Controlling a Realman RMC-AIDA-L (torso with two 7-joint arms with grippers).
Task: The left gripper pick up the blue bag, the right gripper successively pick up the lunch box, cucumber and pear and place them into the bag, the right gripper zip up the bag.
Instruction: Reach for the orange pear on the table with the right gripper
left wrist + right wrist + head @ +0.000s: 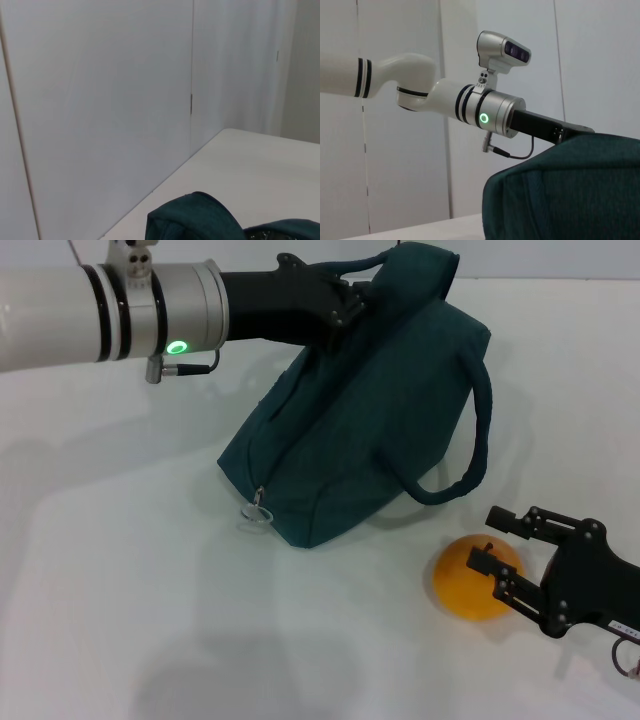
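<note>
A: Which stage of the task does this moment show?

B: A late middle stage, by judgement. The left pincer (345, 302) is clamped on the upper far corner of the blue bag (370, 410), holding that end raised so the bag stands tilted on the white desk (120, 570). Neither the lunch box nor the cucumber is visible on the desk; they are probably inside the bag, though its interior is hidden.

A: And the pear?

B: The pear (470, 578) lies on the desk, near the bag's front right corner but apart from it. The right pincer (505, 552) has its fingers spread, one at the pear's top and one beyond its far edge; contact cannot be confirmed. The pear is not lifted.

A: What is left?

B: Grasping the pear, placing it in the bag, then zipping up. The silver ring pull (257, 512) hangs at the bag's low front end, resting on the desk.

A: How much room is there for moving?

B: The desk is bare to the left and front of the bag. The loose handle (478, 430) loops out on the right, between the pear and the bag's top, and could snag a direct path. The desk's far edge meets a wall just behind the bag.
</note>
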